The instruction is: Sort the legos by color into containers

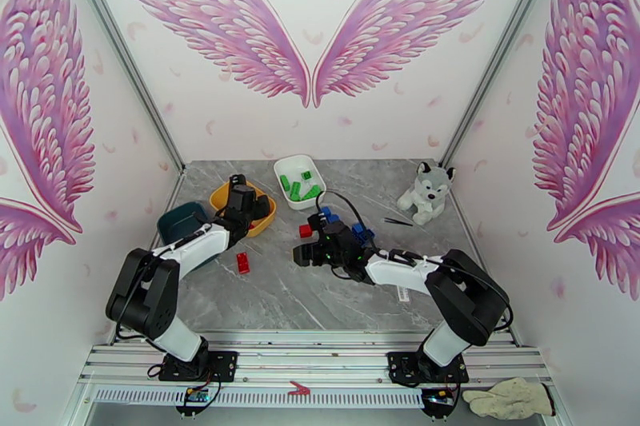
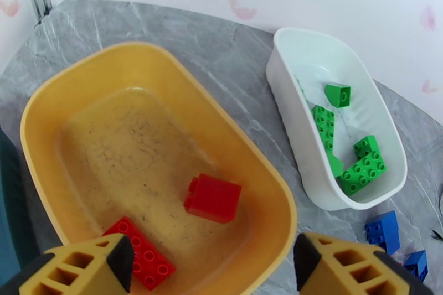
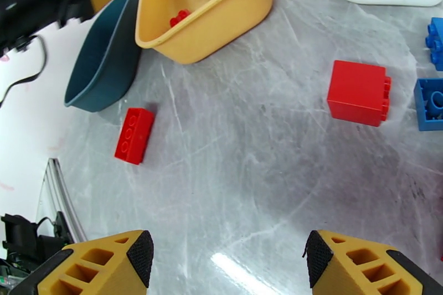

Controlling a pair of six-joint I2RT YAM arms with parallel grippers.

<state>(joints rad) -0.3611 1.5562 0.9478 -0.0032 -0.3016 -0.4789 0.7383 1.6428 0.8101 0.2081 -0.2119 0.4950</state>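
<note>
- The left claw (image 2: 213,268) hangs over the near end of the yellow dish (image 2: 39,119). Its jaws are spread wide with nothing between them, so it is released.
- Two red legos lie in the yellow dish. A square red brick (image 2: 213,198) sits near the middle, and a long red brick (image 2: 141,252) lies at seven o'clock of it, close to the claw's left finger.
- The white dish (image 2: 282,86) stands at twelve o'clock on the table (image 3: 249,180), near the yellow dish but apart from it. Several green legos (image 2: 362,169) lie inside.
- The dark teal dish (image 3: 105,63) sits at nine o'clock on the table, tight beside the yellow dish. Whether they touch I cannot tell.
- The right claw (image 3: 227,260) hovers over bare table near the middle, jaws apart and grasping nothing.
- From the right claw, a flat red lego (image 3: 134,135) lies on the table at eleven o'clock, near the dark teal dish.
- A red block (image 3: 357,93) lies at one o'clock from the right claw, with blue legos (image 3: 429,103) just beside it at its three o'clock.
- A plush husky (image 1: 426,190) sits upright at two o'clock on the table.
- A work glove (image 1: 508,397) lies on the frame at five o'clock, off the table.
- Any marks on the brick studs are too blurred to read.
</note>
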